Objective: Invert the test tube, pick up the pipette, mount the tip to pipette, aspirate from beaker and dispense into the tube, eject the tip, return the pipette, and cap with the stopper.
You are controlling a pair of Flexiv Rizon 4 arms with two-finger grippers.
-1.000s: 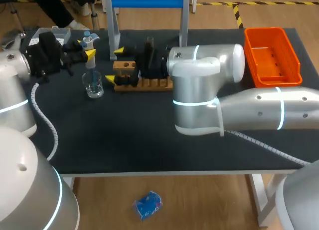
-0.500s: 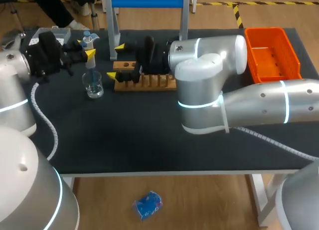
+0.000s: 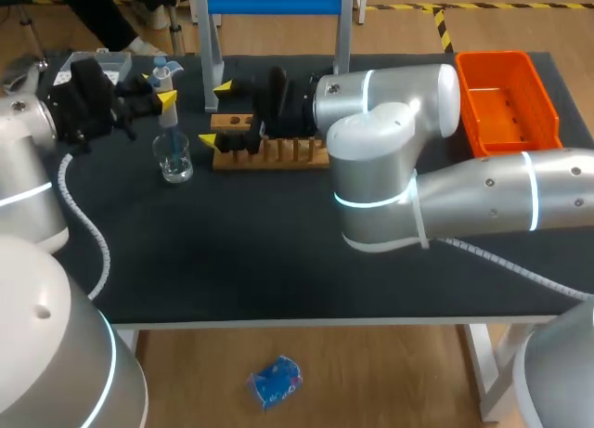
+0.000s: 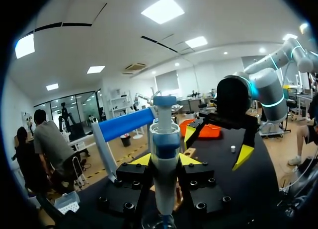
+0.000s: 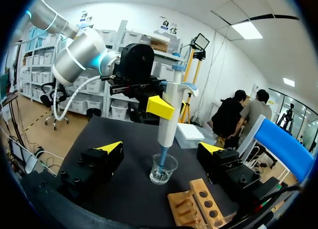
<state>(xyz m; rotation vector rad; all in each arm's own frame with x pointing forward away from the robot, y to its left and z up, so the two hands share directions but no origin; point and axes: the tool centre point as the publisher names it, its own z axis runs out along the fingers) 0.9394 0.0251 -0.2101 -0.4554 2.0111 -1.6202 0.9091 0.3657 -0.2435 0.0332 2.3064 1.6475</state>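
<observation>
The near half of the table (image 3: 232, 261) is bare dark mat from its left edge to the middle, open to a pass from the near side. Right of the middle, the right arm's thick elbow (image 3: 376, 168) hangs over the mat and bars the way across. At far left the beaker (image 3: 174, 159) stands with the pipette (image 3: 165, 112) upright in it, clamped by the left gripper (image 3: 158, 92). Just right of them the right gripper (image 3: 213, 117), fingers spread wide, hangs over the wooden rack (image 3: 278, 154). The orange bin (image 3: 506, 103) takes the far right corner
</observation>
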